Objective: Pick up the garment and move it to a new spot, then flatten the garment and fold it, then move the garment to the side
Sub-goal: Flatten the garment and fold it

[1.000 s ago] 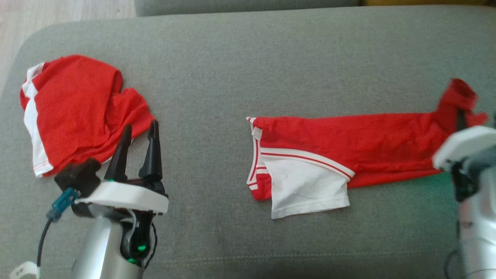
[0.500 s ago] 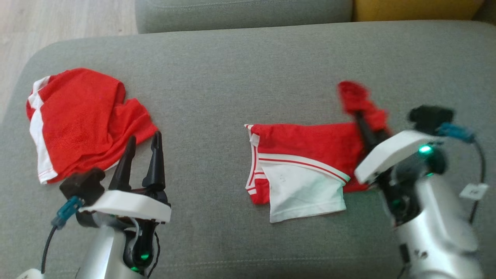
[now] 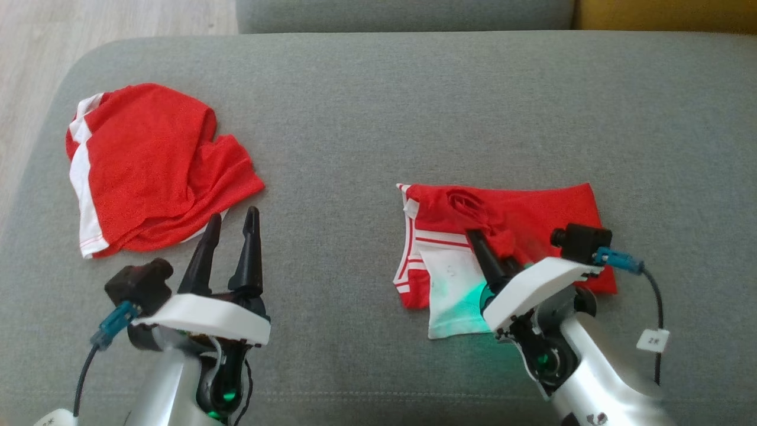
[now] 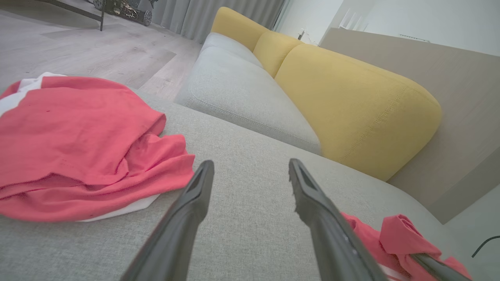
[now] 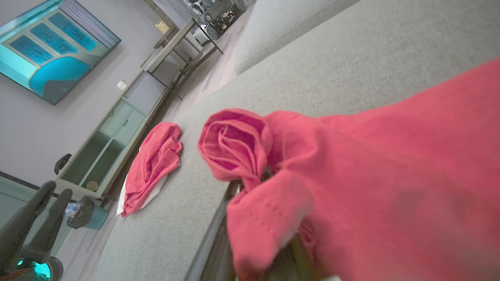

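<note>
The garment (image 3: 532, 207), a red shirt with white, red-striped sleeve trim, lies on the grey sofa seat (image 3: 378, 106), right of centre. Its right end is doubled over to the left. My right gripper (image 3: 482, 236) is shut on a bunched red fold of it, just above the white sleeve. In the right wrist view that fold (image 5: 238, 144) curls over my fingers (image 5: 218, 226). My left gripper (image 3: 232, 216) stands open and empty, close to the near right edge of a second crumpled red garment (image 3: 154, 165). The left wrist view has its fingers (image 4: 195, 195) spread over bare cushion.
The crumpled red-and-white garment (image 4: 78, 132) sits at the seat's left end, near the rounded edge and wooden floor (image 3: 35, 35). A yellow back cushion (image 4: 351, 97) and a grey one (image 4: 234, 89) rise behind. Bare seat lies between the two garments.
My right gripper has carried the garment's right end up and across to the left, folding the long shape to about half its length. The head camera shifted. The left gripper stayed open in place.
</note>
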Robot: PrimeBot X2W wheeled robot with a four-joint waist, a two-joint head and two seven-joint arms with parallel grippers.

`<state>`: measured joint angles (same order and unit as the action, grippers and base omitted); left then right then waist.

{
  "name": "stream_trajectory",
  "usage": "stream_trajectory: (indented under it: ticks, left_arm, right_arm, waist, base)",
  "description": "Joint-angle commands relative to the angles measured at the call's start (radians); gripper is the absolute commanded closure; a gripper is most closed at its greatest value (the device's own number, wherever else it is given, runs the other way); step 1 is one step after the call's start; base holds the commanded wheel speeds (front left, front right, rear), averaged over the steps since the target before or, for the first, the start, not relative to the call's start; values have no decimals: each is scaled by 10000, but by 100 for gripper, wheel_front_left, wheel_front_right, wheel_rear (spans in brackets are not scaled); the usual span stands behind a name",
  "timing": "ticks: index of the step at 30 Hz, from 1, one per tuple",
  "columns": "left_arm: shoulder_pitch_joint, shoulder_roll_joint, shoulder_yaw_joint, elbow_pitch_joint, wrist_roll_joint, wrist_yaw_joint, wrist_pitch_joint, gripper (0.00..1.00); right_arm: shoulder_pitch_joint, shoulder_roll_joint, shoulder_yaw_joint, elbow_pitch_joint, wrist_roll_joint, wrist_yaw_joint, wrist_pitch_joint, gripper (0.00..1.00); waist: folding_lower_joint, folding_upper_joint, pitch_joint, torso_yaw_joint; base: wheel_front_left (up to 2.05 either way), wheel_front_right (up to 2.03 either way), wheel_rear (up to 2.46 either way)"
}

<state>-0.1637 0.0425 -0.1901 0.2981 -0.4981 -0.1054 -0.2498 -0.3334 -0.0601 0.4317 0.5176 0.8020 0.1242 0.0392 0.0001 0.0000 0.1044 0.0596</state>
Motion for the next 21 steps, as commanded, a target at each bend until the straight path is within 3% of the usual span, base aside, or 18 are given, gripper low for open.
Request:
stream_trajectory:
  ticks: [1,2,8,14,17,21]
  left_arm:
    - [-247,78,273,-237,28,24,-120,0]
    - [-263,78,290,-228,23,21,-120,0]
    - [-239,78,313,-172,23,4,-120,0]
    - [-269,78,295,-142,-3,12,-120,0]
    - [-281,78,298,-160,2,25,-120,0]
    - [-306,78,319,-235,10,47,-120,0]
  right_arm:
    - [-610,98,426,63,200,65,-478,64]
    - [-690,98,577,277,397,65,-697,0]
    - [-1129,98,1957,477,1954,65,-1462,0]
    - [-1671,98,2522,637,2417,65,-1929,0]
    - [-2246,98,2265,1211,1692,65,-2343,0]
    - [-2980,-91,1330,2045,-87,65,-2717,0]
  waist:
    - [-1,0,22,60]
    - [-1,0,29,82]
    - [-1,0,87,44]
    - [-1,0,121,-136]
    - [-1,0,106,-290]
    - [-1,0,95,-488]
  base:
    - [0,0,0]
    - [0,0,0]
    - [0,0,0]
    - [0,0,0]
    - [0,0,0]
    - [0,0,0]
